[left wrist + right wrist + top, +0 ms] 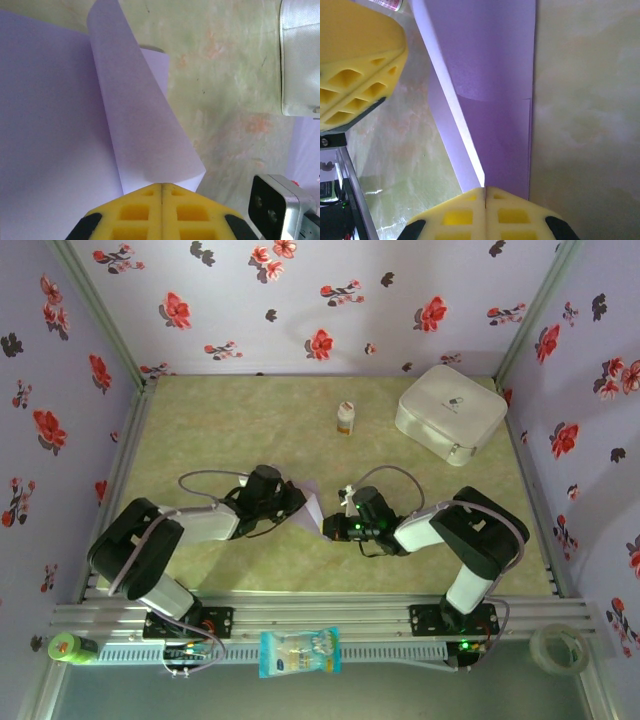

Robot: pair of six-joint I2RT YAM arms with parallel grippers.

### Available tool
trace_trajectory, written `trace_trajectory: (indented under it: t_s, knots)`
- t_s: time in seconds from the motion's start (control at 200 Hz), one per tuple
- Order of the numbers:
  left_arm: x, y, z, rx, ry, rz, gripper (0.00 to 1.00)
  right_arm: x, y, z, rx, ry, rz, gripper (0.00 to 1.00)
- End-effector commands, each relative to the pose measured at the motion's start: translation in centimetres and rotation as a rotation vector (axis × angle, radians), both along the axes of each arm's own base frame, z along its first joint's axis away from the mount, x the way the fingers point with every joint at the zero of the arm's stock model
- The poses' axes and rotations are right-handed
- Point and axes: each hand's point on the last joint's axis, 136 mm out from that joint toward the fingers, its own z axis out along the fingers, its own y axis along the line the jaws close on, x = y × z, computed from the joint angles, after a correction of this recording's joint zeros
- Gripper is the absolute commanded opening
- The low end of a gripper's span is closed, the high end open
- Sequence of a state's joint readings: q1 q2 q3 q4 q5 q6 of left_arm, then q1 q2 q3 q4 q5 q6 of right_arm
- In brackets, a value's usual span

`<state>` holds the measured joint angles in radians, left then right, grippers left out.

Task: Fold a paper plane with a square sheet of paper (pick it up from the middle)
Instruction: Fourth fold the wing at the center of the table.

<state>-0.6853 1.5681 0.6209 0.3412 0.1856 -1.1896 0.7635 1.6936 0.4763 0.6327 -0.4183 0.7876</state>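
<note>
The left gripper (161,186) has its pads pressed together on an edge of the sheet (142,130). The sheet curls up and away from the tips, with one flap bent over the flatter part to its left. The right gripper (484,190) is likewise pinched shut on another edge, facing the left one just across the paper. Whether the sheet clears the table (250,430) I cannot tell. I judge the pick-up done and a first rough lengthwise bend started, but no nose, ridge or wings. The case (449,411) and bottle (345,418) stand well beyond the tips.

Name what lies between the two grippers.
The square sheet of paper, partly folded, spans from left gripper to right gripper; top view shows it.
</note>
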Motion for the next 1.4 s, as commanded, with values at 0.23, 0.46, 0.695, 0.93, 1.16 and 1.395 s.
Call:
trace_trajectory:
  t_s: [0.23, 0.46, 0.695, 0.93, 1.16, 1.395]
  knots:
    - [0.7, -1.9, -0.2, -0.046, -0.016, -0.041, 0.01, -0.3, -1.3, -1.6, -0.048, 0.064, -0.043, 0.00]
    - [0.7, -2.0, -1.0, -0.026, -0.001, -0.045, 0.01, -0.2, -1.4, -2.0, -0.049, 0.096, -0.054, 0.00]
    - [0.9, -2.2, -1.6, -0.022, 0.010, -0.041, 0.01, -0.3, -1.6, -2.4, -0.064, 0.126, -0.054, 0.00]
    - [1.2, -2.4, -1.8, -0.021, 0.012, -0.043, 0.02, -0.4, -1.7, -2.6, -0.076, 0.146, -0.049, 0.00]
    - [1.4, -2.6, -2.2, -0.012, 0.019, -0.045, 0.02, -0.4, -1.8, -2.9, -0.082, 0.159, -0.053, 0.00]
    - [1.4, -2.5, -2.8, -0.003, 0.032, -0.045, 0.02, -0.4, -1.9, -2.9, -0.081, 0.164, -0.054, 0.00]
